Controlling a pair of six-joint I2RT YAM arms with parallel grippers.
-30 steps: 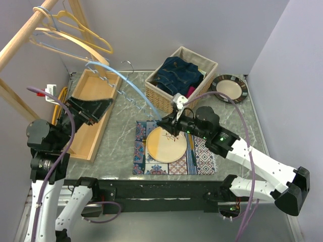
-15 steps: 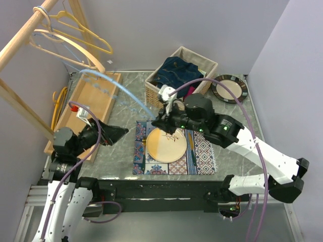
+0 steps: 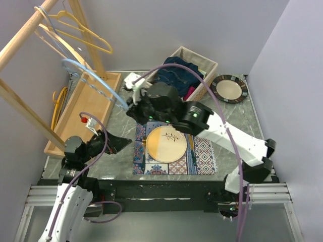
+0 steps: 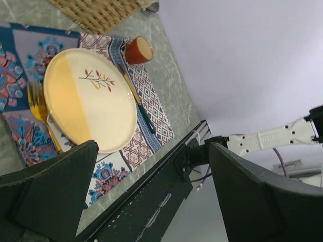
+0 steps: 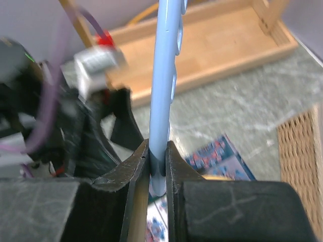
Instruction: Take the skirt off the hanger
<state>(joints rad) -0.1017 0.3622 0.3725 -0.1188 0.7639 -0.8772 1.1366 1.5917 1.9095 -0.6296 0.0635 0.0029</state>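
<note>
Top view: even, diffuse overhead light. Table (image 3: 121, 164) mid-bright, soft shadows beneath the arms, detail sharp throughout.
Left wrist view: wall washed pale. Plate (image 4: 88, 96) crisp. Left gripper (image 4: 151, 151) fingers (image 4: 45, 196) dark, out of focus.
Right wrist view: blue hanger (image 5: 164, 75) soft close up. Left arm (image 5: 30, 126) smeared. Wooden tray (image 5: 222, 45) clearer.

A grey-green marbled worktop (image 3: 252, 116) fills the middle of the room. Behind it rises a plain pale lavender back wall (image 3: 176, 25), and a matching side wall (image 3: 295, 75) closes its right. A wooden clothes rack (image 3: 22, 33) stands along the worktop's left edge. The light is soft and even.
</note>
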